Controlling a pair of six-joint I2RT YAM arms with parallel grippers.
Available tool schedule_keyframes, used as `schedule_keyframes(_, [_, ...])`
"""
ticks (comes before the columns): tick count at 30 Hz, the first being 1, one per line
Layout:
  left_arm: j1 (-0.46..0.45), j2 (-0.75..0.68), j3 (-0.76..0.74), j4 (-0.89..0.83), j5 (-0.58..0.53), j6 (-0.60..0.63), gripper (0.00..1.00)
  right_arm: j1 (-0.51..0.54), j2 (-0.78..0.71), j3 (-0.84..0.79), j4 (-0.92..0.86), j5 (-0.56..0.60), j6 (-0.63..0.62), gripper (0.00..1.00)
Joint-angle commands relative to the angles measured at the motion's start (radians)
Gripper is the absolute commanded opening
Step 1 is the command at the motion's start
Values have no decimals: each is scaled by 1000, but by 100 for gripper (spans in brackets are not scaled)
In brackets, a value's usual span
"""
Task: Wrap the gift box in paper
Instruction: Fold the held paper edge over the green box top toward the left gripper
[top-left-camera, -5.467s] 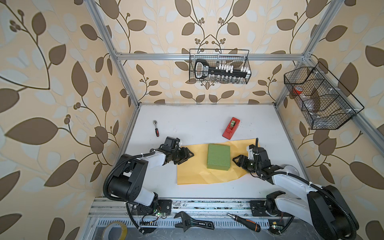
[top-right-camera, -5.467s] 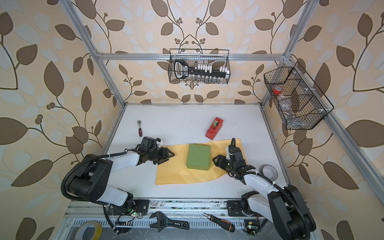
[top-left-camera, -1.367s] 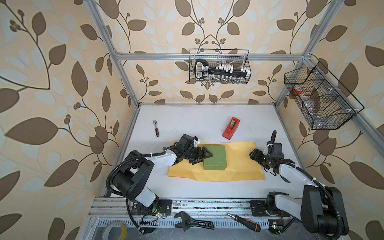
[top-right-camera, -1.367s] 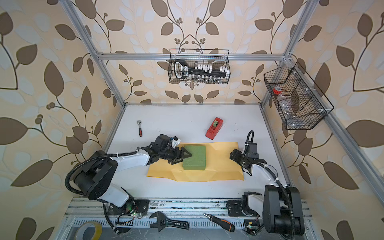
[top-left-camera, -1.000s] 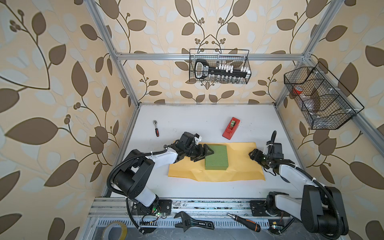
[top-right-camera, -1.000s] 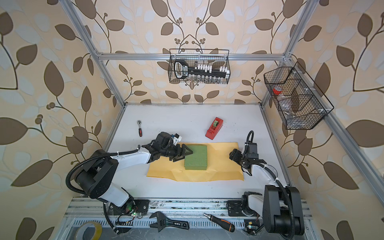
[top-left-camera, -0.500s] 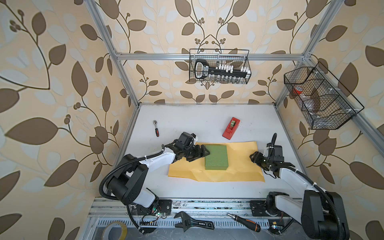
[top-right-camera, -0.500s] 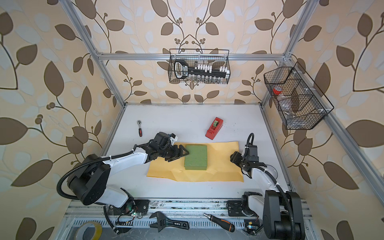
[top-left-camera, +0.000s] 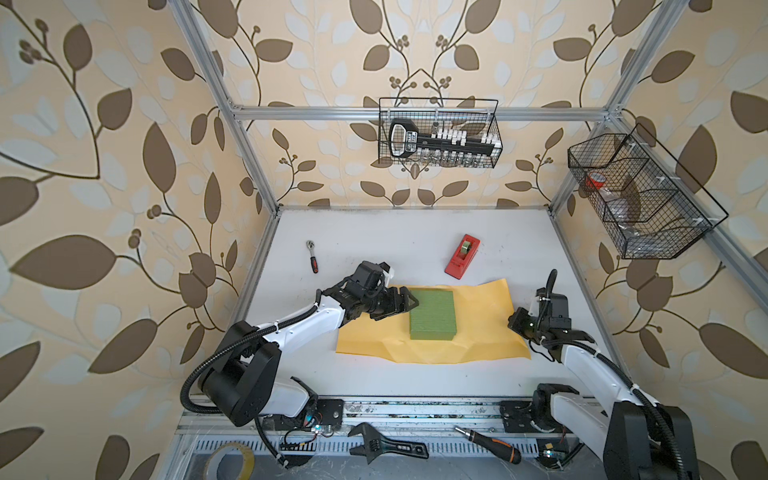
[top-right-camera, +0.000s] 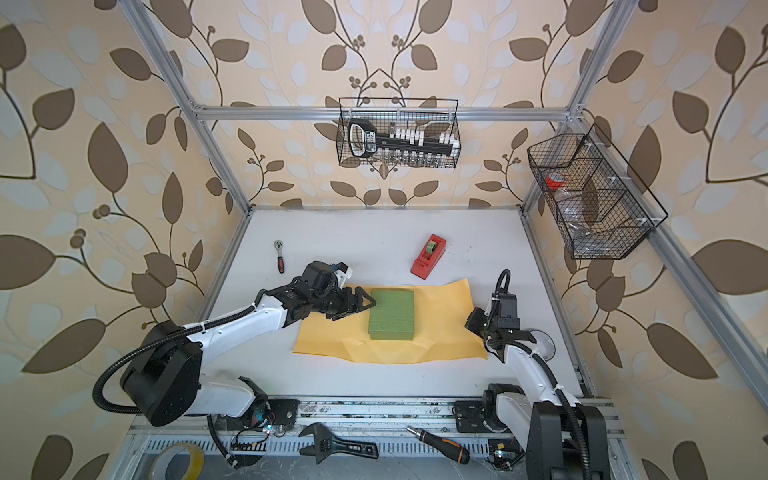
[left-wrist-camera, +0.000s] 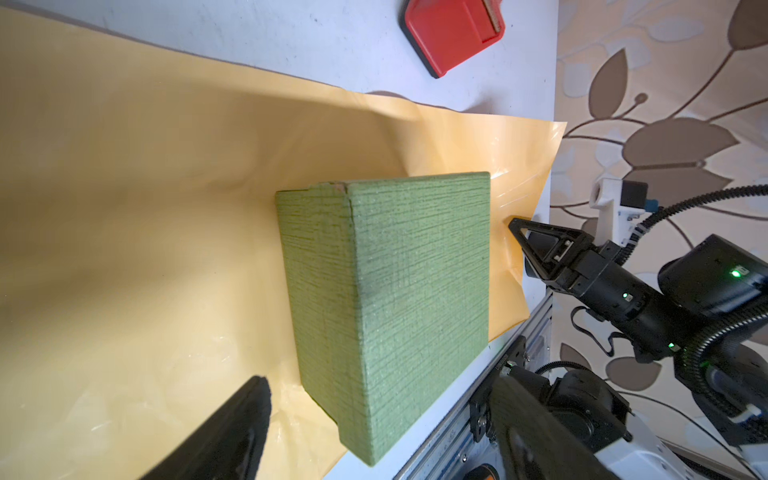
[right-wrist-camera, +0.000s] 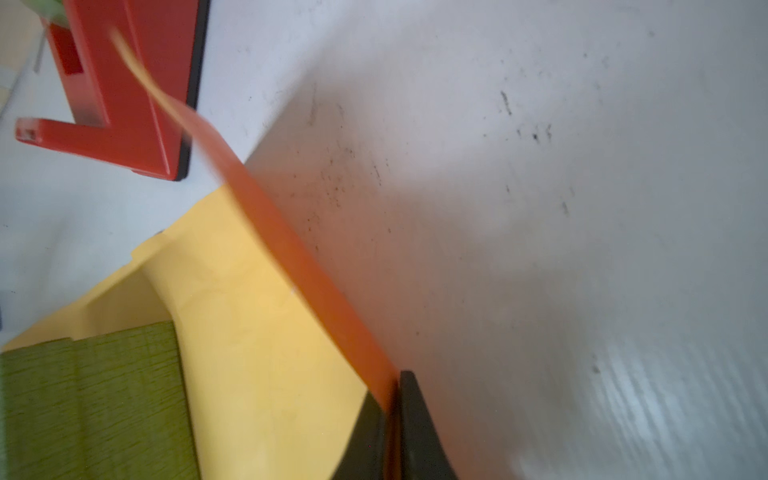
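Paper (top-left-camera: 482, 334), a large creased yellow sheet with a glossy orange underside, lies spread on the white tabletop (top-left-camera: 395, 245) in both top views. A small square olive-green cardboard gift box (top-left-camera: 432, 314) sits on it, about midway across and nearer the back edge. The left end effector (top-left-camera: 403, 308) hovers over the paper just beside the box's left side, jaws spread and gripping nothing. The right end effector (top-left-camera: 515, 325) meets the paper's right edge. A red wedge-shaped plastic tape dispenser (top-left-camera: 462, 260) stands behind the sheet, apart from it.

Left wrist view: the gift box (left-wrist-camera: 386, 307) rests on the paper. One black finger (left-wrist-camera: 232, 432) is close to its side wall, and the right end effector (left-wrist-camera: 519, 227) shows beyond the box.

Right wrist view: the right end effector (right-wrist-camera: 395, 399) is clenched on the paper's edge. That edge lifts off the tabletop and shows its orange face. The box and the tape dispenser (right-wrist-camera: 120, 95) lie beyond.
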Motion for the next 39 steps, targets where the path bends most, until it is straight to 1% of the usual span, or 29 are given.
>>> schedule_keyframes(1, [-6, -65, 43, -18, 22, 16, 85, 12, -16, 46, -60, -35, -29, 6])
schedule_keyframes(6, [-12, -82, 55, -16, 46, 2, 85, 72, -26, 94, -108, -46, -31, 5])
schedule_keyframes(8, [-28, -89, 67, -8, 55, -9, 85, 99, -30, 115, -125, -44, -24, 5])
schedule_keyframes(9, [-48, -91, 86, -8, 52, -20, 84, 134, -32, 139, -145, -36, -16, 5])
schedule_keyframes(10, [-70, -86, 105, -6, 42, -29, 84, 194, -43, 181, -169, -23, 2, 5])
schedule_keyframes(11, [-83, -78, 117, -3, 40, -35, 84, 213, -44, 192, -174, -19, 9, 5])
schedule_keyframes(16, [-153, -12, 195, 18, 33, -72, 83, 320, -43, 262, -218, 34, 38, 5])
schedule_keyframes(21, [-224, 66, 268, 60, 22, -108, 80, 372, -42, 291, -226, 50, 68, 5])
schedule_keyframes(22, [-232, 116, 282, 76, 30, -127, 79, 383, -45, 292, -226, 53, 76, 5])
schedule_keyframes(24, [-238, 172, 313, 105, 52, -144, 77, 399, -52, 288, -213, 51, 100, 5])
schedule_keyframes(25, [-239, 197, 326, 119, 59, -189, 75, 412, -56, 283, -204, 45, 116, 5])
schedule_keyframes(27, [-240, 238, 342, 162, 70, -223, 73, 437, -62, 273, -180, 45, 147, 5])
schedule_keyframes(30, [-242, 295, 385, 170, 66, -239, 71, 482, -62, 254, -142, 59, 185, 5])
schedule_keyframes(34, [-243, 342, 405, 192, 52, -270, 68, 529, -48, 240, -105, 67, 221, 5])
schedule_keyframes(39, [-243, 371, 398, 219, 32, -300, 66, 563, -43, 223, -76, 81, 249, 5])
